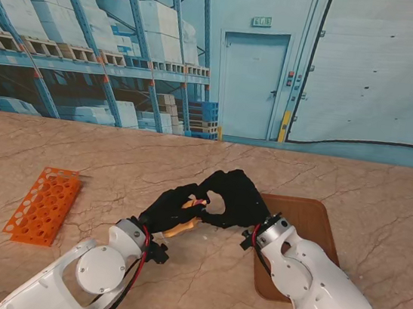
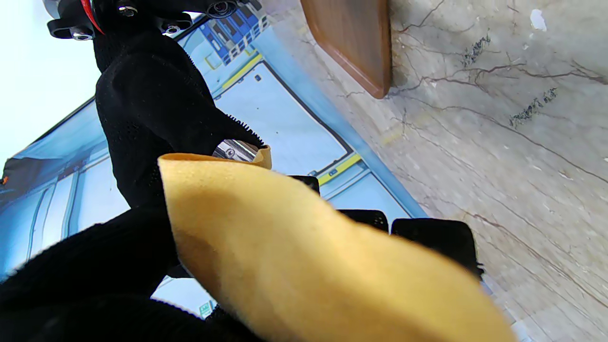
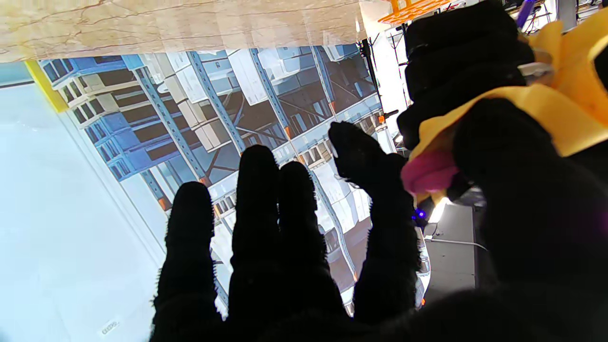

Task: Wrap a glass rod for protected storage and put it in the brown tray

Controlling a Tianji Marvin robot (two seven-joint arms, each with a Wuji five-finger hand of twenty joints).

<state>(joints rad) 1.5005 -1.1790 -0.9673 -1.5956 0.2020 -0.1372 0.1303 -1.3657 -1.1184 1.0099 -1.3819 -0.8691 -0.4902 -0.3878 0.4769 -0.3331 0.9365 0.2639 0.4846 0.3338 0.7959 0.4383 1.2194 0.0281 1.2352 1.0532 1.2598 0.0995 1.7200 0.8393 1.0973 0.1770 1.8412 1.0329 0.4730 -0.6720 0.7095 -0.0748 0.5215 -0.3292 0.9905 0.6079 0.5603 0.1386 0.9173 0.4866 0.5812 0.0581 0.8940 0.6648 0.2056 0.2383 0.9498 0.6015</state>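
So there's one marble table (image 1: 384, 193), one brown tray (image 1: 312, 218) on the right, one orange rack (image 1: 44, 204) off to the left, and two black-gloved hands meeting mid-table. The left hand (image 1: 172, 209) is clenched around one yellow cloth (image 1: 181, 230), while the right hand (image 1: 233, 196) pinches the cloth's far end between thumb and forefinger, its other fingers spread. The stand and right wrist views show a pink bit (image 3: 427, 172) poking out there; the glass rod itself I can't make out.
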